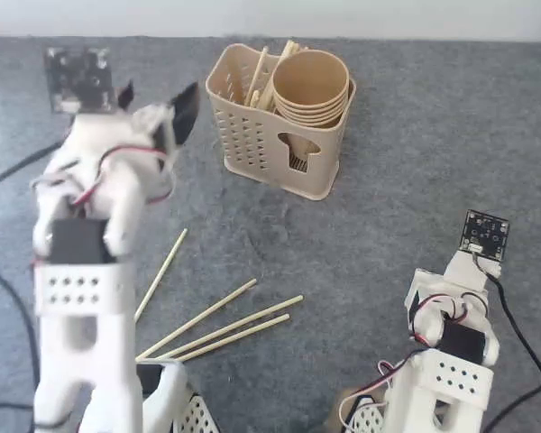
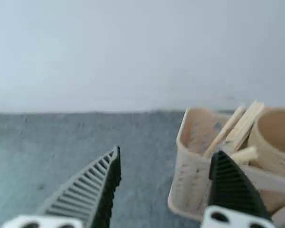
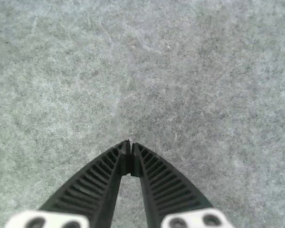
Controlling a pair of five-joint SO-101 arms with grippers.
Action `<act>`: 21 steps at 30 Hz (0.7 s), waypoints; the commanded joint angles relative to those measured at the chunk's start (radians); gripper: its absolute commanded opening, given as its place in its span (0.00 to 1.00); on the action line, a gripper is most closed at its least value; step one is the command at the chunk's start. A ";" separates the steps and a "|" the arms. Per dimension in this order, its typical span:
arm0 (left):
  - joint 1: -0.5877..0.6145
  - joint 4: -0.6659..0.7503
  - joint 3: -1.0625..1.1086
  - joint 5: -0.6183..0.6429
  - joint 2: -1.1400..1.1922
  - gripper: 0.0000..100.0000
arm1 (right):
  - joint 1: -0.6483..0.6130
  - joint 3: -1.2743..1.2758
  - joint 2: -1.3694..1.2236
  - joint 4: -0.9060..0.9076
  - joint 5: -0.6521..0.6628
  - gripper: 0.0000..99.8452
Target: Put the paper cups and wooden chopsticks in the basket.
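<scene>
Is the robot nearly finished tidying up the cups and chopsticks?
About halfway. Done: the paper cups sit stacked in the basket, with some wooden chopsticks beside them inside. In hand: nothing; the left tool is open and empty near the basket, the right tool shut over the mat. Left: four loose chopsticks lying on the mat.

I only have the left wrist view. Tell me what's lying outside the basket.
Observer: Four wooden chopsticks lie loose on the grey mat, between the basket and the arms' bases.
Operator: Give me the right gripper's state.
Observer: The right gripper is shut on nothing, over bare mat.
Operator: Report the cups.
Observer: The paper cups sit nested in one stack inside the basket.
</scene>
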State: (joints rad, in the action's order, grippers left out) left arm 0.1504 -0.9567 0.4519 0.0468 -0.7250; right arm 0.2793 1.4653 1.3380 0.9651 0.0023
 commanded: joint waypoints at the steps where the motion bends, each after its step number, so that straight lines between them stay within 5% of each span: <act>1: 0.072 -0.242 -0.018 -0.117 -0.087 0.29 | 0.007 -0.011 0.019 -0.012 0.012 0.01; 12: 0.130 -0.397 0.363 -0.328 -0.203 0.29 | 0.007 -0.009 0.019 -0.010 0.012 0.01; 21: 0.127 -0.166 0.630 -0.404 -0.077 0.29 | 0.007 -0.009 0.019 -0.008 0.012 0.01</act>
State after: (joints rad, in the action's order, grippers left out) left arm 0.2762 -1.1868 1.0748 -0.3214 -0.8569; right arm 0.2793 1.4653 1.3380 0.9651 0.0023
